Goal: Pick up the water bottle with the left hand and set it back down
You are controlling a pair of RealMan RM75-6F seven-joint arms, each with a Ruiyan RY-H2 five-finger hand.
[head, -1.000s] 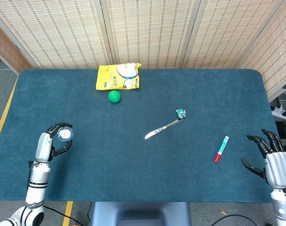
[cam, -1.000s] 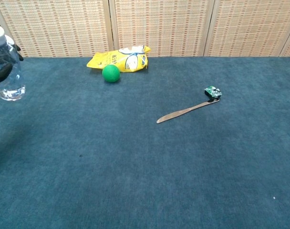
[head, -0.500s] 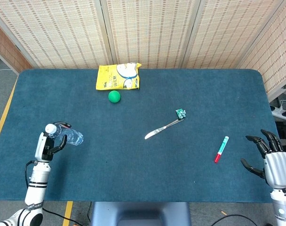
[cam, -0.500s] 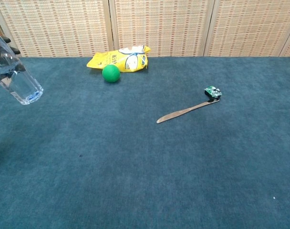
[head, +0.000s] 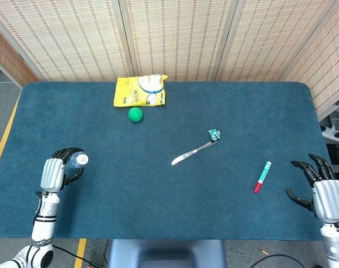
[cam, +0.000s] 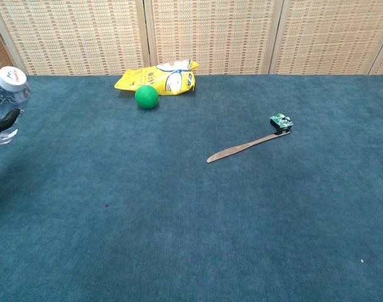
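- L hand [head: 57,172] at table's [head: 158,223] front-left corner, fingers wrapped round bottle [head: 77,160]. Bottle held, white cap up and tipped toward table centre.
- Chest view: bottle [cam: 4,100] at far left edge of frame, clear body, cap on; dark fingers [cam: 4,121] across lower part. Base looks off the cloth, though the crop makes that hard to confirm.
- Ball [head: 135,114] and yellow bag [head: 140,91] at back, well apart from bottle. Knife [head: 193,152] mid-table with small green tag [head: 214,134] at its far end. Pen [head: 262,176] right of that.
- R hand [head: 319,188] at right edge, fingers spread, holding nothing.
- Risk: bottle is tilted; if set down like this it prob. lands on base edge and topples or rolls. Smooth wet-look plastic could slip in the grip. Corner spot near table edge, so a fall may go off the table.
- View diff: head view shows both hands + pen; chest view shows neither R hand nor pen, and L hand only as fingers. Chest view gives bottle side-on: tilt and base height readable there, not from above.
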